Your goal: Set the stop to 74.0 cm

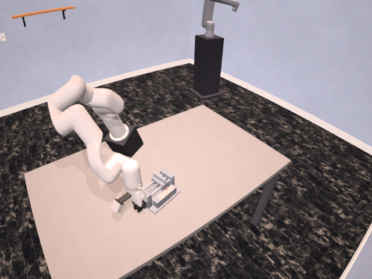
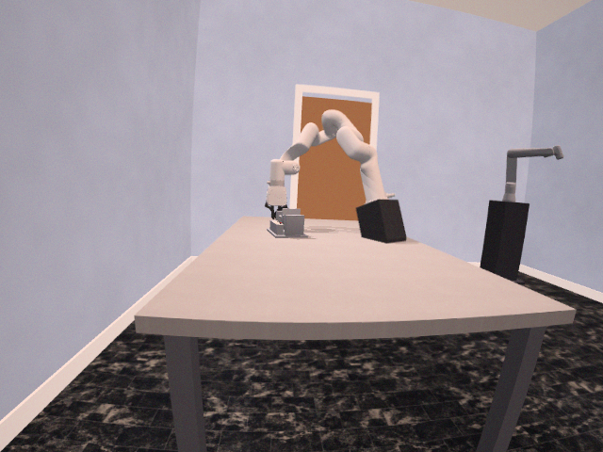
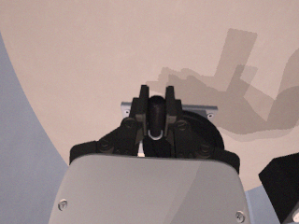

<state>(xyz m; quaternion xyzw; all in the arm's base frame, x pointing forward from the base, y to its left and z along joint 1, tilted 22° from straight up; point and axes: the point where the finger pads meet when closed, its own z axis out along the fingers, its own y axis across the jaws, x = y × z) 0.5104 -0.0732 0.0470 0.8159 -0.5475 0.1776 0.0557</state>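
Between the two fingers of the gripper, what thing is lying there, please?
The dark handle of the handwheel lies between the fingers of the gripper; the wrist view shows this.

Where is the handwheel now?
In the wrist view, the black handwheel is below the gripper, partly hidden by its right-hand finger, with its knob between the fingers.

Worktop [image 1: 228,168] [image 2: 340,277]: uniform pinkish beige. Arm [image 1: 86,129] [image 2: 350,140]: off-white. End effector [image 1: 138,206] [image 2: 275,210] [image 3: 157,96]: black fingers. Handwheel [image 3: 212,133]: black. Stop fixture [image 1: 149,201] [image 2: 294,225]: blue-grey, with a small red mark on its pale scale. Floor [image 1: 288,234] [image 2: 311,389]: black, mottled with beige, tile-lined. Walls [image 1: 135,36] [image 2: 243,72]: pale blue. Door [image 2: 331,189]: orange-brown, framed in white.
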